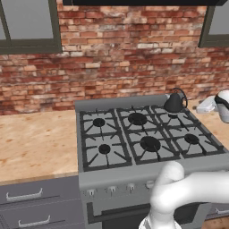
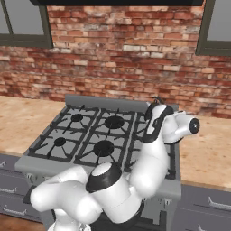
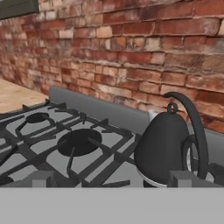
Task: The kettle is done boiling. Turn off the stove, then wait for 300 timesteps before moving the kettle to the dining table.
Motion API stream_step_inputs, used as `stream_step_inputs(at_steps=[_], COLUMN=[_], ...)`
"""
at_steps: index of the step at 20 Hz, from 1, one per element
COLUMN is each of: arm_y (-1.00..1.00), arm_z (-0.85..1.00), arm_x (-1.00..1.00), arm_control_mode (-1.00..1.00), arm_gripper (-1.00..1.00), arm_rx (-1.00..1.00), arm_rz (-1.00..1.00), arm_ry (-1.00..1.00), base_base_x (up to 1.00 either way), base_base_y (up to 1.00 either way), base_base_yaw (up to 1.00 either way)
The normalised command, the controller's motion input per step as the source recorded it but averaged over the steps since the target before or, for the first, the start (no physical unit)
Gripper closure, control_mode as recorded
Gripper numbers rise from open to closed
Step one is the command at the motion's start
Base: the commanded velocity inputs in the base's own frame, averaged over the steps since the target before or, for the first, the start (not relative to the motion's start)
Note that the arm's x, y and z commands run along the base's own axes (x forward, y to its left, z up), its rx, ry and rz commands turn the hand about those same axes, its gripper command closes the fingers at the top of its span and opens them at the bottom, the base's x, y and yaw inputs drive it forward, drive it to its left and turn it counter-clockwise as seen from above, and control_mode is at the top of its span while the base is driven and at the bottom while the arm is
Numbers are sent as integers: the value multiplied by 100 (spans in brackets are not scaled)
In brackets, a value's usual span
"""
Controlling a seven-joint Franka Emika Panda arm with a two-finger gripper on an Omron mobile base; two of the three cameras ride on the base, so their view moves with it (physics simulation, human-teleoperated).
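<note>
Standing on the back right burner of the stove [image 1: 147, 134], the kettle [image 1: 173, 103] is seen in the left base view, against the brick wall. In the right base view it is mostly hidden behind the arm. In the hand view, the kettle [image 3: 164, 146] is faced closely, probably for a grasp; its contents and the gripper's opening cannot be told.

A red brick wall [image 1: 120, 58] runs along the back, with dark-framed windows [image 1: 29, 24] set into it at the upper left and upper right. A light wood countertop stretches out on both sides, and beneath it on the left sit grey drawers [image 1: 40, 201] with pale bar handles [image 1: 24, 195]. The small white shape at the far right of the left base view is the gripper.
</note>
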Motion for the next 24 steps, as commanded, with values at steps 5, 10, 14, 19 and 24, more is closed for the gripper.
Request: stream_step_inputs(at_steps=[5, 10, 14, 19, 24], arm_y=[-1, -1, -5, -12, -5], arm_z=[-2, 0, 0, 0, 0], arm_x=[11, 19, 19, 16, 8], arm_control_mode=[-100, -100, -100, -100, -100], arm_gripper=[-100, -100, -100, -100, -100], arm_rx=[0, -2, -5, -3, 0], arm_rz=[0, 0, 0, 0, 0], arm_ry=[1, 5, 6, 5, 0], base_base_x=[0, 0, 0, 0, 0], base_base_y=[0, 0, 0, 0, 0], base_base_yaw=[0, 0, 0, 0, 0])
